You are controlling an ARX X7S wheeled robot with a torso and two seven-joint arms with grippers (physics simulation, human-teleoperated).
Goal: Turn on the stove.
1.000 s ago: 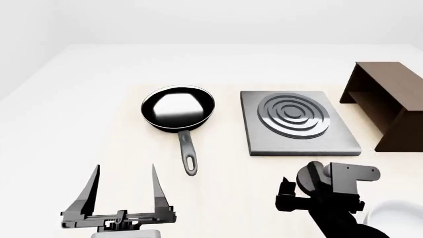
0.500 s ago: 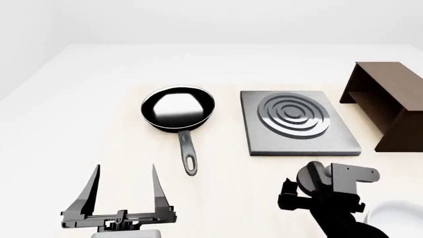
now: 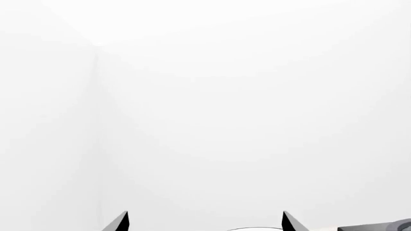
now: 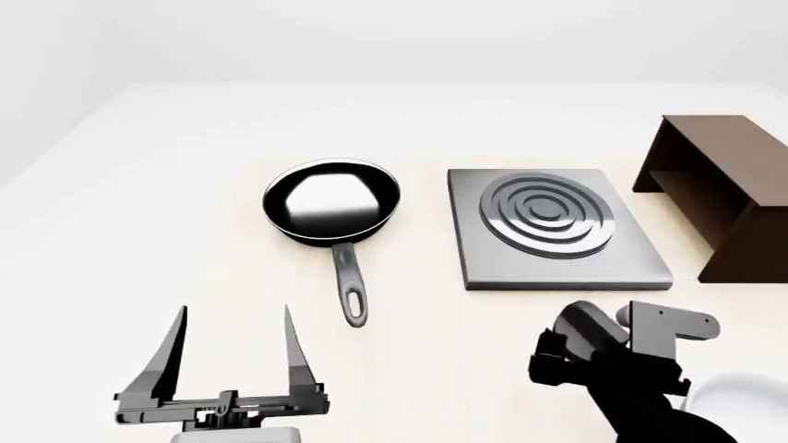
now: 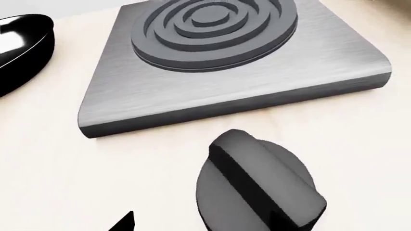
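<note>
Grey stove (image 4: 560, 231) flat, knob (image 5: 257, 185) apparently just beside.

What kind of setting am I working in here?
Likely a bare simulated kitchen worktop: a stove slab with its knob lying in front, a black frying pan beside it, and a brown wooden box.

A pale cream table (image 4: 407, 120) fills most of the head view, its surface smooth and evenly lit with soft shadows. Beyond the table's far edge rises a plain white wall (image 4: 431, 37). To the left of the table lies a light grey-white floor (image 4: 37, 120). In the left wrist view, two white walls meet at a faint vertical corner (image 3: 96, 120).
</note>
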